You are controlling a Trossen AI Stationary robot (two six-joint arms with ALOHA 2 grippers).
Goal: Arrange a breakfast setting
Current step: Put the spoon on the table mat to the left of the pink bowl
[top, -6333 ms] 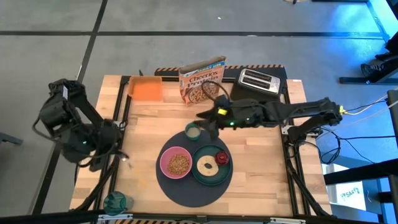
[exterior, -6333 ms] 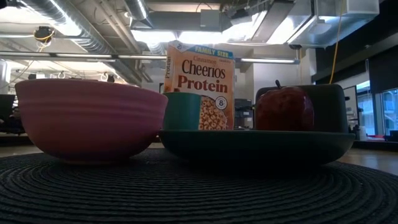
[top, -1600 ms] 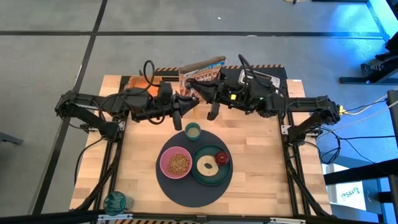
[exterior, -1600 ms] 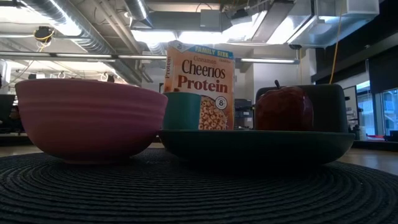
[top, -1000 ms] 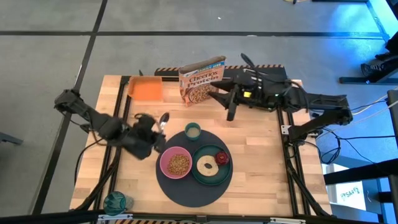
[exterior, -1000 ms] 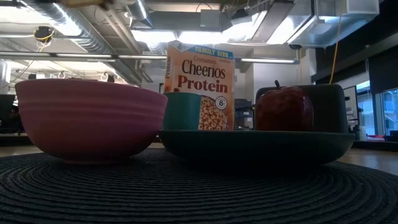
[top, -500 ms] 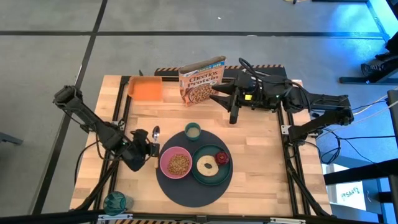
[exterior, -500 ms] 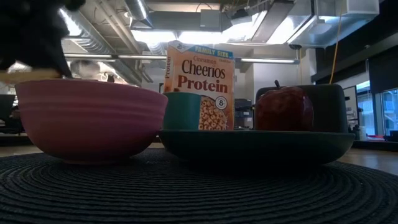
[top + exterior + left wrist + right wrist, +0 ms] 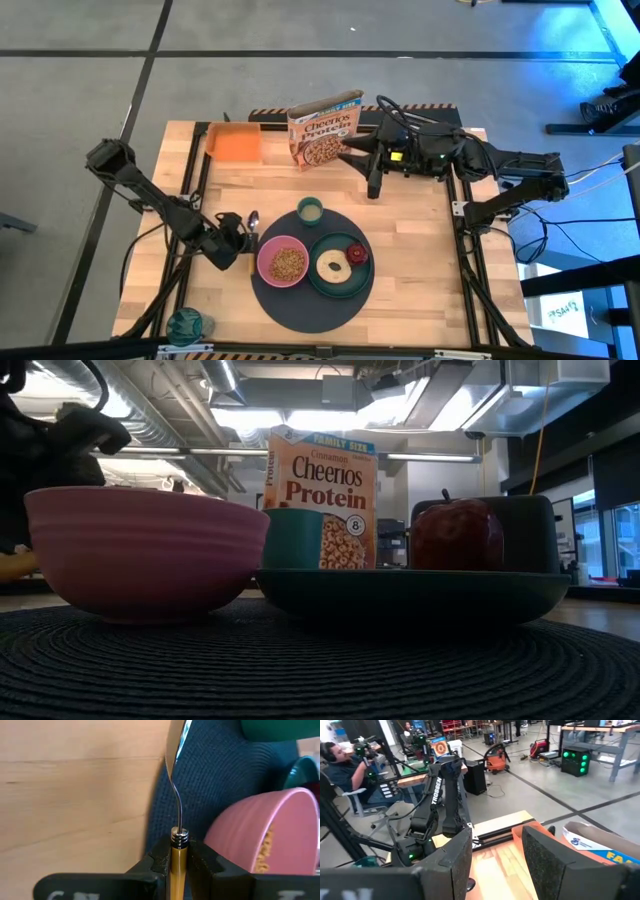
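Note:
The round dark grey mat (image 9: 305, 300) carries the pink bowl (image 9: 283, 263) with cereal, the dark green plate (image 9: 340, 283) with the bagel-like ring (image 9: 331, 266) and the small red food piece (image 9: 357, 253), and the small pale-green cup (image 9: 310, 210). My left gripper (image 9: 243, 241) is low beside the bowl's left side, shut on the small spoon (image 9: 252, 221). My right gripper (image 9: 372, 178) is open and empty, high over the table's far part near the cereal box (image 9: 325, 130). My left gripper pinches the spoon's yellow handle (image 9: 177, 857) between its two fingers, just behind the metal collar. The spoon lies along the fingers and sticks out forward toward the table's far side, its metal bowl (image 9: 176, 740) over the mat's left edge (image 9: 165, 805). Whether the spoon touches the table cannot be told.
An orange tray (image 9: 236, 143) sits at the far left, a toaster (image 9: 418, 130) at the far right behind my right arm, and a teal object (image 9: 186, 324) at the near left corner. Bare wood lies left and right of the mat. A person sits beyond the table (image 9: 342, 765).
My left gripper has carried the spoon toward the table's near edge and down, ending low beside the pink bowl's left side, still shut on the handle. My right gripper has stayed near the cereal box.

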